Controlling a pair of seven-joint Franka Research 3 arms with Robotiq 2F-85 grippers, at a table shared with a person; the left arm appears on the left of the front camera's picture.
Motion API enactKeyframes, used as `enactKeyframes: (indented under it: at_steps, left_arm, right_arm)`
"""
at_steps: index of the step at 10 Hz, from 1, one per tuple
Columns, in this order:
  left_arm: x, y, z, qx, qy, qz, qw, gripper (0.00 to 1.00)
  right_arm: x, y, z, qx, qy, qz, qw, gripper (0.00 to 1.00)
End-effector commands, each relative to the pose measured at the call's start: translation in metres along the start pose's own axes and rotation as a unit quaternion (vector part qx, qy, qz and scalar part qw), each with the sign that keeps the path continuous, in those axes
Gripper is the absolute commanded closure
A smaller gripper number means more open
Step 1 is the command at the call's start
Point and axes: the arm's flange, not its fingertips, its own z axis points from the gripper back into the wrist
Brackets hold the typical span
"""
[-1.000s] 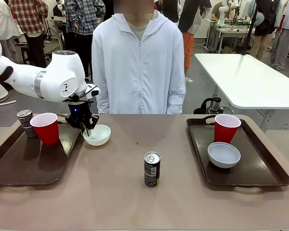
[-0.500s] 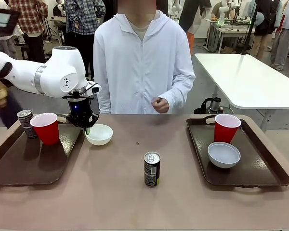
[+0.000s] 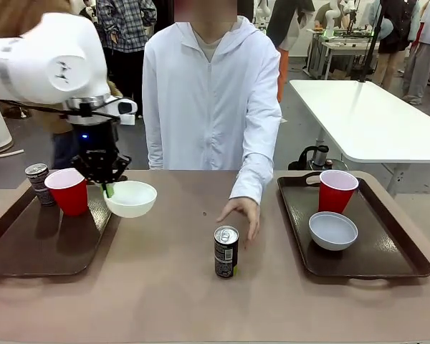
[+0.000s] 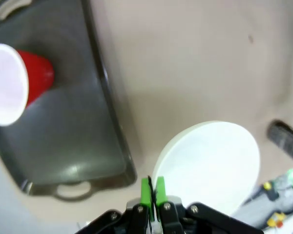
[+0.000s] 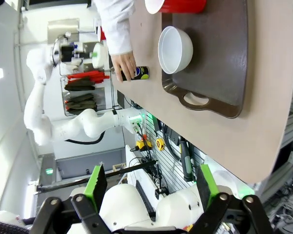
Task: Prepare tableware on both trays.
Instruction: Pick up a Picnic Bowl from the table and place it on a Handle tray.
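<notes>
My left gripper (image 3: 109,189) is shut on the rim of a whitish bowl (image 3: 131,198) and holds it in the air beside the right rim of the left tray (image 3: 29,247). In the left wrist view the green pads (image 4: 146,191) pinch the bowl's (image 4: 210,163) edge. A red cup (image 3: 69,190) and a dark can (image 3: 36,182) stand on that tray. Another can (image 3: 226,251) stands mid-table, with the person's hand (image 3: 242,211) just behind it. The right tray (image 3: 387,261) carries a red cup (image 3: 337,190) and a bowl (image 3: 333,230). My right gripper (image 5: 151,187) stands open, off the table's side.
The person in a white hooded jacket (image 3: 211,100) stands at the far edge, one arm stretched over the table. The left wrist view looks down on the left tray (image 4: 78,126) and its red cup (image 4: 12,83). A white table (image 3: 365,118) stands behind on the right.
My left gripper shut on the bowl's rim, lifted it off the table and carried it left towards the tray. The person's hand came down to the middle can.
</notes>
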Motion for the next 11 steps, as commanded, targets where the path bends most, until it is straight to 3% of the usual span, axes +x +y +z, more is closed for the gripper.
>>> enactKeyframes:
  at_steps: [1,5,8,11]
  left_arm:
    - [-0.041,0.018,-0.001,-0.024,-0.003,-0.018,1.000,1.00]
    - [-0.078,0.096,-0.012,-0.110,-0.018,-0.021,0.994,1.00]
    - [-0.093,0.151,-0.024,-0.086,-0.036,-0.009,0.996,1.00]
    - [-0.086,0.208,-0.043,-0.066,-0.044,0.030,0.996,1.00]
  right_arm:
    - [-0.001,0.002,-0.001,-0.005,-0.003,-0.009,1.000,0.04]
    - [-0.001,0.002,-0.001,-0.005,-0.003,-0.009,1.000,0.04]
    - [-0.001,0.002,-0.001,-0.005,-0.003,-0.009,1.000,0.04]
    - [-0.001,0.002,-0.001,-0.005,-0.003,-0.009,1.000,0.04]
